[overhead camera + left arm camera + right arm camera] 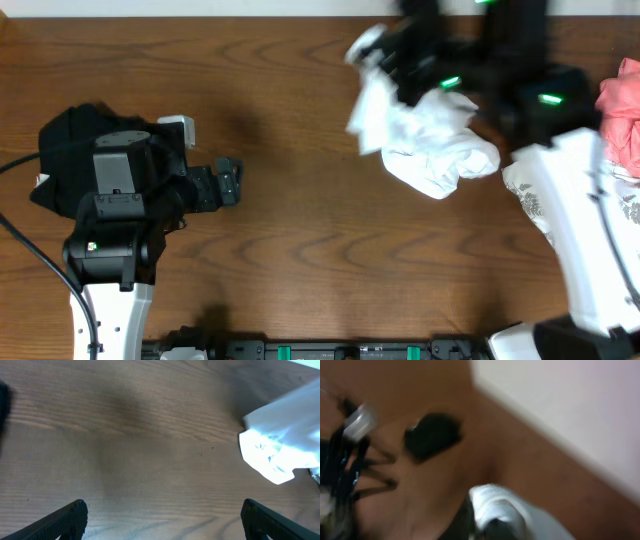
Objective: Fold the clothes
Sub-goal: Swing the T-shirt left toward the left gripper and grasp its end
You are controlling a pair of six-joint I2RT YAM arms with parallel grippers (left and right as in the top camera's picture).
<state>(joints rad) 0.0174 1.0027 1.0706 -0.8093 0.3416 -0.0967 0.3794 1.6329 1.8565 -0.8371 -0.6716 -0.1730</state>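
Crumpled white T-shirt (432, 152) sits bunched in a lump right of centre on the wooden table (300, 110), one edge reaching up toward the blurred right gripper (392, 58). Those jaws grip it. Left gripper (226, 183) hovers with jaws wide apart, a black garment (58, 140) under its arm. Pink clothing (622, 105) lies far right.

Four garments in all. One white shirt (435, 150) sits well ahead of the fingers (65, 521) of the left gripper (235, 182). One black piece (62, 140) lies behind those fingers. One pink piece (622, 105) and one leaf-patterned white piece (528, 195) are both farther ahead of them than the shirt. There are two arms, a left arm (115, 200) and a right arm (580, 230). The left gripper shows two fingers. There is one wooden table (300, 270).
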